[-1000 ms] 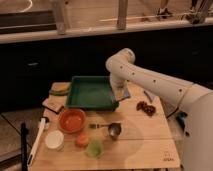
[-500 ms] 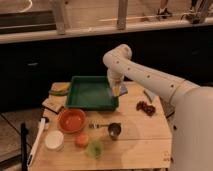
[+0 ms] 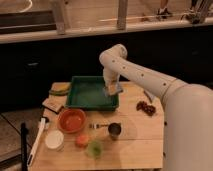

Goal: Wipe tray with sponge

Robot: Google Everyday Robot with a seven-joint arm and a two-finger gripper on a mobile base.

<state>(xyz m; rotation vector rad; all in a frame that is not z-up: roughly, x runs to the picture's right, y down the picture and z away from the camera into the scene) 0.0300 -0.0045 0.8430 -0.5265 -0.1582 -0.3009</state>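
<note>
One wooden table (image 3: 140,142) carries everything. One dark-green tray (image 3: 85,95) sits at its far side. My gripper (image 3: 111,90) hangs at the tray's right edge, fingers clenched on the one blue sponge (image 3: 115,90); I cannot tell whether it touches the tray. Nearer lie one orange bowl (image 3: 71,120), one white-handled brush (image 3: 37,142), one white cup (image 3: 54,140) and one metal cup (image 3: 114,131). One yellow-and-green sponge (image 3: 60,88) lies left of the tray. Against a second ago, my arm has shifted slightly left; the tabletop things lie unchanged
</note>
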